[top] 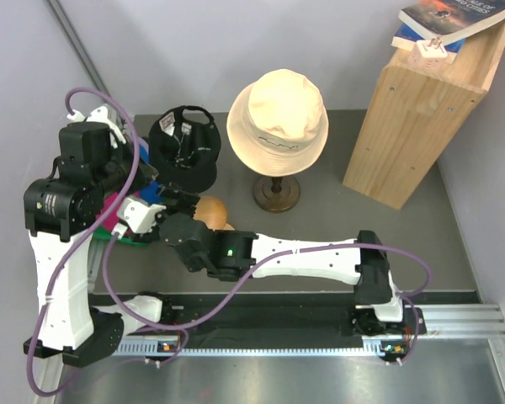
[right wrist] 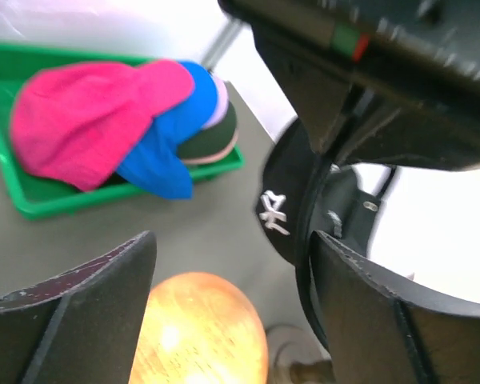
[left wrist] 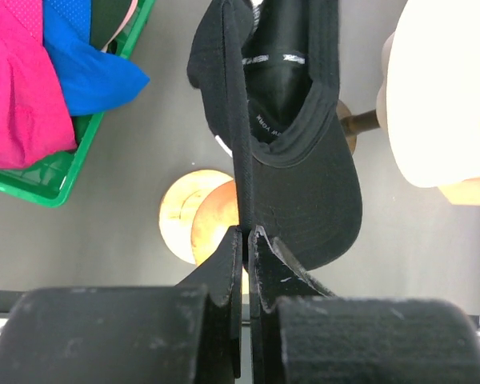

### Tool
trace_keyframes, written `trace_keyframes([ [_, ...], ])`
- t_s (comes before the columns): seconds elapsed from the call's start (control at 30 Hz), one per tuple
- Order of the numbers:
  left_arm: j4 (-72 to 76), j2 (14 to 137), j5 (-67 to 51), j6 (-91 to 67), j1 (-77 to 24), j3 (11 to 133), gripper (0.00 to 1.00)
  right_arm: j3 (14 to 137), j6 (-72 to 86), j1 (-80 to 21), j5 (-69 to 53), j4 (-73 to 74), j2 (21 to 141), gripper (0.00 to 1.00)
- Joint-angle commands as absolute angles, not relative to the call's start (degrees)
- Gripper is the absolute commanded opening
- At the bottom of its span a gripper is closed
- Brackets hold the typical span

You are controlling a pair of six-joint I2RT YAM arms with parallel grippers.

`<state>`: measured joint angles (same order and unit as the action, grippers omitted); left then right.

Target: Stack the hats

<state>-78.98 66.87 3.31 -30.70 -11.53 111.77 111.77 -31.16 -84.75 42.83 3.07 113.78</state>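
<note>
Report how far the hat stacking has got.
Done: nothing clearly stacked; the wooden head form is bare. In hand: the left jaws are shut on the brim of the black cap; the right jaws stand open over the form. Left: the magenta cap, blue cap and others beneath them lie in the green tray.

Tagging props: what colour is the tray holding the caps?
Green; the tray shows best in the right wrist view.
</note>
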Motion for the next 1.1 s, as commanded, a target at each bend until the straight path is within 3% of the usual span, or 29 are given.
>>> trace_keyframes([
  [0.0,-80.86,66.18,2.28,-29.10,-11.78,113.38,0.00,113.91,-32.09,-84.99,48.87,3.33,112.68,0.75],
  [0.07,-80.68,66.53,1.94,-28.39,-11.78,113.73,0.00,112.59,-30.68,-84.46,49.39,3.51,111.45,0.71],
  [0.13,-80.60,66.88,1.85,-27.86,-11.78,113.82,0.00,111.54,-29.27,-83.76,49.31,4.74,110.40,0.59],
  [0.2,-80.33,66.88,1.58,-27.33,-11.69,113.56,0.00,111.10,-27.60,-83.50,48.87,5.53,109.60,0.38],
  [0.27,-79.81,66.80,0.97,-27.51,-11.69,113.38,0.00,111.01,-25.68,-83.32,46.95,6.76,109.25,0.30],
  [0.3,-79.63,66.71,0.62,-27.60,-11.69,113.29,0.00,110.92,-25.06,-83.23,46.59,7.12,109.07,0.17],
  [0.37,-79.19,66.27,0.88,-27.33,-11.78,113.20,0.00,110.57,-22.95,-83.06,46.32,7.82,108.72,0.00],
  [0.43,-78.75,65.92,1.67,-26.64,-11.78,113.38,0.04,110.04,-20.23,-82.88,45.97,8.35,107.67,0.00],
  [0.5,-78.05,65.39,2.19,-26.28,-11.69,113.99,0.28,108.64,-17.77,-82.97,45.44,8.18,105.31,0.00],
  [0.53,-77.70,65.13,2.63,-25.84,-11.69,114.26,0.53,108.20,-14.80,-82.88,45.09,7.91,104.34,0.00],
  [0.63,-76.82,64.69,4.74,-25.05,-11.69,115.66,0.83,106.88,-7.68,-82.36,44.38,7.12,100.56,0.00],
  [0.8,-74.72,64.16,11.32,-24.00,-11.69,119.88,0.99,104.33,5.95,-81.48,44.83,3.97,94.59,0.00],
  [1.07,-73.30,63.37,14.59,-22.94,-11.69,121.91,0.99,93.02,29.07,-81.48,40.97,0.44,86.94,0.00],
])
